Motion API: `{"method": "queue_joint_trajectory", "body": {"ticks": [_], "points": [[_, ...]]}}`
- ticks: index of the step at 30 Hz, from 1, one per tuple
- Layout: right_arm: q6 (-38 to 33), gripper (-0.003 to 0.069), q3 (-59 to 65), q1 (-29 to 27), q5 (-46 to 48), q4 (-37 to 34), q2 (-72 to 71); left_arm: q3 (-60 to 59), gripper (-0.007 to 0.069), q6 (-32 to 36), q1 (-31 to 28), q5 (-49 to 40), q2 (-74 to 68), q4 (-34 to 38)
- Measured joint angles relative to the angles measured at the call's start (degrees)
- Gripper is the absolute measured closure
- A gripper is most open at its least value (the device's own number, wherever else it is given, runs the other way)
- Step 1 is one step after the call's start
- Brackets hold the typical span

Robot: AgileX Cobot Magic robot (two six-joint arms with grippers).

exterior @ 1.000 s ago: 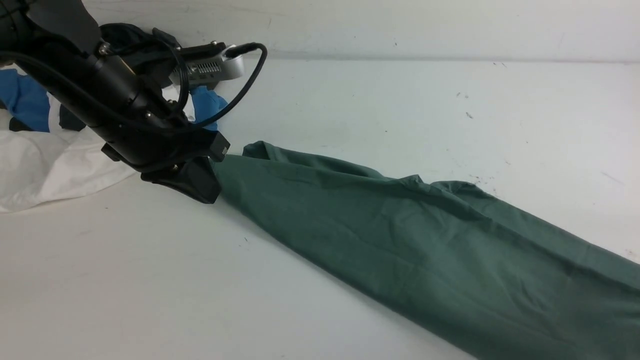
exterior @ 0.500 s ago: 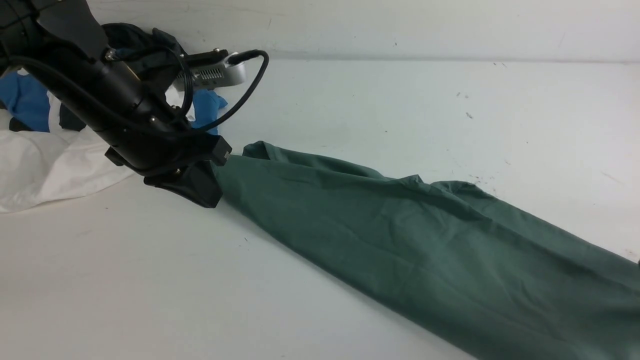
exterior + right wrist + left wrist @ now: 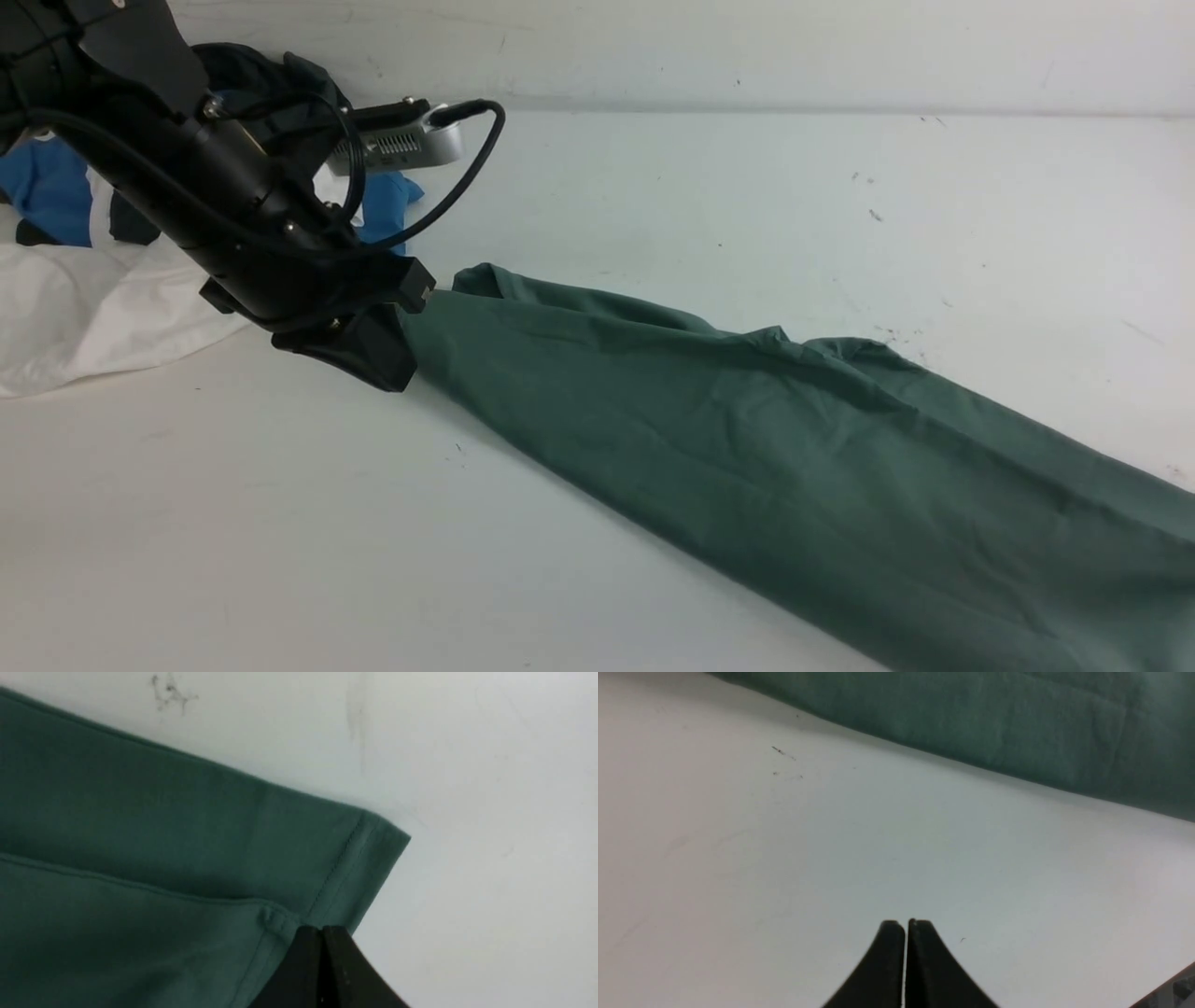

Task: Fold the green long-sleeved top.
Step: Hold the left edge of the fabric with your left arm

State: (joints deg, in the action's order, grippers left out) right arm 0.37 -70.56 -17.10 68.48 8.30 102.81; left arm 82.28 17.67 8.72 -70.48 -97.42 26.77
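The green long-sleeved top point(image 3: 794, 439) lies stretched in a long band from the table's middle to the front right. Its neck, label and logo are hidden. My left gripper point(image 3: 387, 359) sits at the band's left end. In the left wrist view it point(image 3: 906, 924) is shut and empty over bare table, with the green top point(image 3: 1017, 728) a little beyond the tips. My right gripper point(image 3: 322, 928) is out of the front view. It is shut at the stitched hem corner of the green top point(image 3: 163, 835), and the cloth bunches at its tips.
A white garment point(image 3: 84, 308), a blue garment point(image 3: 42, 187) and a dark garment point(image 3: 261, 75) are heaped at the back left behind my left arm. The white table point(image 3: 280, 523) ends at a wall point(image 3: 747, 47) at the back.
My left arm has stayed almost still beside the cloth's left end. The green top has barely moved.
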Motion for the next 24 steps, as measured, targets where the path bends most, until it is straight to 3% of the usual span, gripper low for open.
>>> {"method": "queue_joint_trajectory", "body": {"ticks": [5, 9, 14, 17, 24], "points": [[-1.0, 0.0636, 2.2, 0.0, 0.6, -0.1, 1.5, 0.0, 0.0629, 0.0, 0.0, 0.0, 0.0, 0.0], [-3.3, 0.0549, 3.2, 0.0, 0.6, -1.4, 3.6, 0.0, 0.0629, 0.0, 0.0, 0.0, 0.0, -0.1], [-4.6, 0.0377, 3.3, 0.0, -1.1, -1.6, 6.7, 0.0, 0.0629, 0.0, 0.0, 0.0, 0.0, -0.1], [-4.6, 0.0325, 3.3, 0.0, -1.3, -1.5, 6.9, 0.0, 0.0629, 0.0, 0.0, 0.0, 0.0, -0.1], [-4.9, 0.0309, 3.3, 0.0, -1.7, -1.5, 6.9, 0.0, 0.0629, 0.0, 0.0, 0.0, 0.0, -0.1]]}}
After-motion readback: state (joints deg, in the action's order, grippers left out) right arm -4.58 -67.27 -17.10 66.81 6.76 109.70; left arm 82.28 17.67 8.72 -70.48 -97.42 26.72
